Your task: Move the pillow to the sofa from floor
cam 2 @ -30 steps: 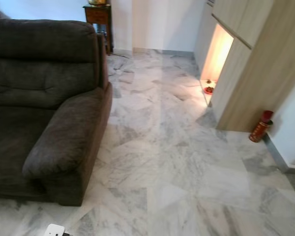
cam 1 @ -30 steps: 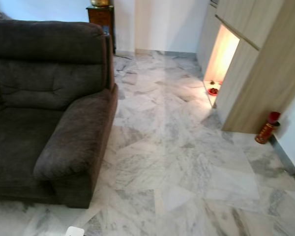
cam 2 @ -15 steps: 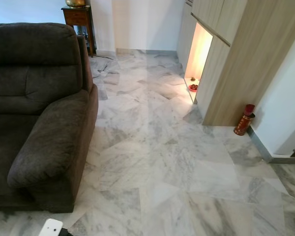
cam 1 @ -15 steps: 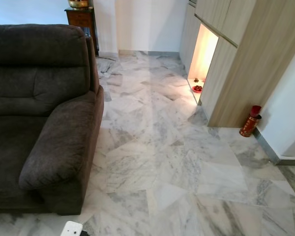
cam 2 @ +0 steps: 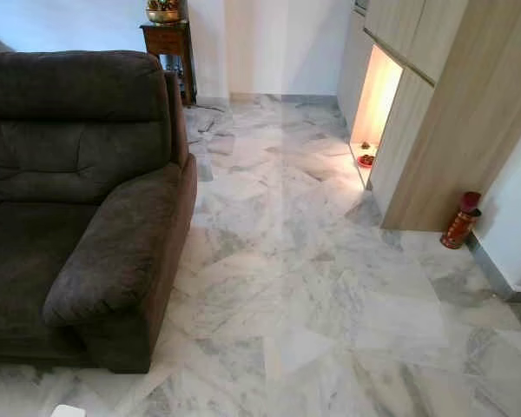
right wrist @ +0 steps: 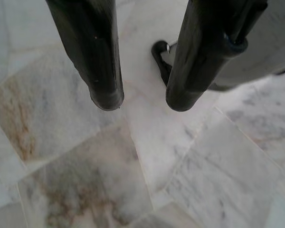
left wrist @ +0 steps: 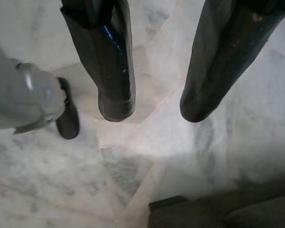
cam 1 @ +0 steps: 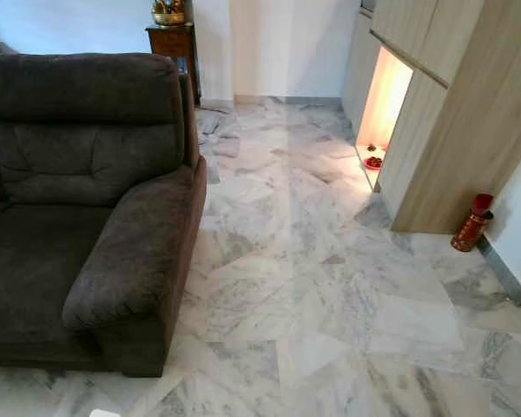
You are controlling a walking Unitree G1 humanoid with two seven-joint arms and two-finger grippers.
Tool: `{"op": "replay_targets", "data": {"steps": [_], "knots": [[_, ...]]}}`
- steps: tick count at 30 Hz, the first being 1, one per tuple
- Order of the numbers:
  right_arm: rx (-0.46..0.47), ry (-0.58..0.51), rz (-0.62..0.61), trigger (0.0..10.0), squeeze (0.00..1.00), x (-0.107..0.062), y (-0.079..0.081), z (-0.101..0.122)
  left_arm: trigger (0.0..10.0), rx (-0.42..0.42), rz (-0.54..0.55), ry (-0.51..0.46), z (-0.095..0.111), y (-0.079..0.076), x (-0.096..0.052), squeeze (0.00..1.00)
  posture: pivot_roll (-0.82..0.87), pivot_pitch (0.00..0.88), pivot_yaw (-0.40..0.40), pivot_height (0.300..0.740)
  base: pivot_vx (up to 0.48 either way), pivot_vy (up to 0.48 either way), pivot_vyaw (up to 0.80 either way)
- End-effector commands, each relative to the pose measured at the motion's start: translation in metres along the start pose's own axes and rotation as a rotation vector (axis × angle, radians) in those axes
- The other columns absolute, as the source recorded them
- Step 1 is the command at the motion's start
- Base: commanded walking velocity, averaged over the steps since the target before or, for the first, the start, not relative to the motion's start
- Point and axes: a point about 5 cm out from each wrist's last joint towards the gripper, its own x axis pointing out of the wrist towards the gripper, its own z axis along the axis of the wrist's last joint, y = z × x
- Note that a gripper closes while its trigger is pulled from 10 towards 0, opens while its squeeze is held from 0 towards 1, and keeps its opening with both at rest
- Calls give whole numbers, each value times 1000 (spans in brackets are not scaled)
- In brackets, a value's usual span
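1. Since half a second ago the whole head view has swung; the dark brown sofa (cam 1: pixel 87 208) and red fire extinguisher (cam 1: pixel 471 222) sit elsewhere in frame: camera motion, not theirs.
2. Left gripper (left wrist: pixel 154 111) and right gripper (right wrist: pixel 137 102) hang over marble floor (cam 1: pixel 330 287), jaws apart, empty.
3. No pillow is visible; judging by this, searching goes on, perhaps beyond 6 o'clock.
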Motion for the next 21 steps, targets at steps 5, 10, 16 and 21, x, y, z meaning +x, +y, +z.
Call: {"op": "replay_targets", "data": {"steps": [5, 10, 16, 21], "knots": [[-32, 23, 38, 10000, 0, 1, 13, -1, 10000, 18, -14, -3, 9, -3, 4, 0, 69, 4, 17, 740, 0, 0, 0], [-12, 7, 44, 10000, 0, 3, 13, 6, 10000, 12, -24, -3, 11, -8, 5, 0, 64, 35, 10, 740, 0, 0, 0], [-255, 29, 107, 10000, 0, 3, 11, 5, 10000, 51, -62, -12, 11, -12, 4, 0, 65, 40, -1, 740, 0, 0, 0], [-440, 17, 158, 10000, 0, 3, 14, 5, 10000, 486, -248, -36, -2, -26, -3, 0, 59, 51, -5, 740, 0, 0, 0]]}}
